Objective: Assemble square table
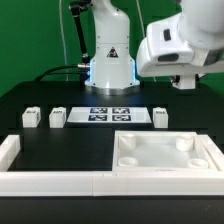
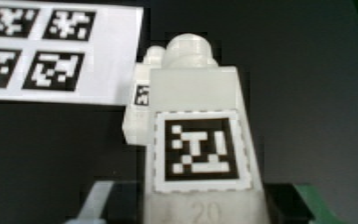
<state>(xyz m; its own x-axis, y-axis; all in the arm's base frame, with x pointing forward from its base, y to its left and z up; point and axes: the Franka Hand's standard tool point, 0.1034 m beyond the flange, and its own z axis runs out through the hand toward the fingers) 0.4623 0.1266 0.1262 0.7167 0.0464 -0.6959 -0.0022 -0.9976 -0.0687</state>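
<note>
White plastic took up the middle of the wrist view: a leg (image 2: 197, 110) sat pinched in the gripper (image 2: 197, 205), the jaws drawn partway in on its flanks, with a finger (image 2: 105, 205) showing beside its tagged face. Its long axis ran straight out from the gripper, and the rounded peg (image 2: 190, 45) at the far end pointed away from the fingers. Beyond the leg lay bare black worktop (image 2: 318, 90) and, off to one side of the peg, the marker board (image 2: 51, 50). The panel did not show in that view, so the leg was not yet over it. In the exterior view the gripper (image 1: 185, 82) hung high, well clear of the worktop, and the panel (image 1: 165, 158) lay below it and nearer that camera, sockets up. A second leg (image 1: 160, 117) sat below the gripper, just behind the panel. A third leg (image 1: 57, 117) and a fourth leg (image 1: 30, 118) sat well off toward the exterior view's left. The coming move, as I judged it, hinged on bringing the peg down in line with a corner socket (image 1: 183, 145), the leg's axis upright over it.
</note>
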